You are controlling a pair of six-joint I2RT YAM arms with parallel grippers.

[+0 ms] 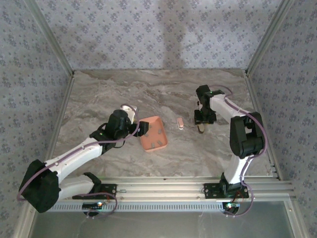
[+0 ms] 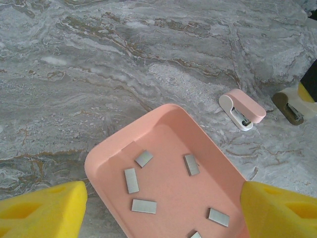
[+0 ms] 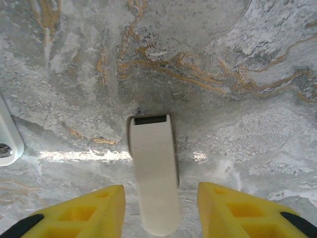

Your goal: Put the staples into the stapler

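Seen from above, the left gripper (image 1: 142, 128) sits at the left edge of a salmon tray (image 1: 157, 141) on the marble-patterned table (image 1: 124, 94). The right gripper (image 1: 202, 128) points down at the tabletop further right. The stapler (image 1: 180, 123), small and pale pink, lies on the bare table between the tray and the right gripper, apart from both. From the left wrist, the staples (image 2: 131, 180) are six short grey strips scattered loose across the tray's floor. The stapler lies just beyond the tray's far right corner, its white end with a glint of metal turned toward the camera. A cream bar (image 2: 290, 105) with a dark olive end rests just to its right. The left arm's yellow fingers (image 2: 42, 213) stand wide apart on either side of the tray's near end, their tips meeting its rims in the picture. They are held well above the tray, not pressing on it. From the right wrist, the cream bar lies flat on the table, pointing away from the camera, with a dark slot at its far end. The right arm's yellow fingers (image 3: 79, 213) are parted to either side of it, a strip of bare table showing on each side, grasping nothing.
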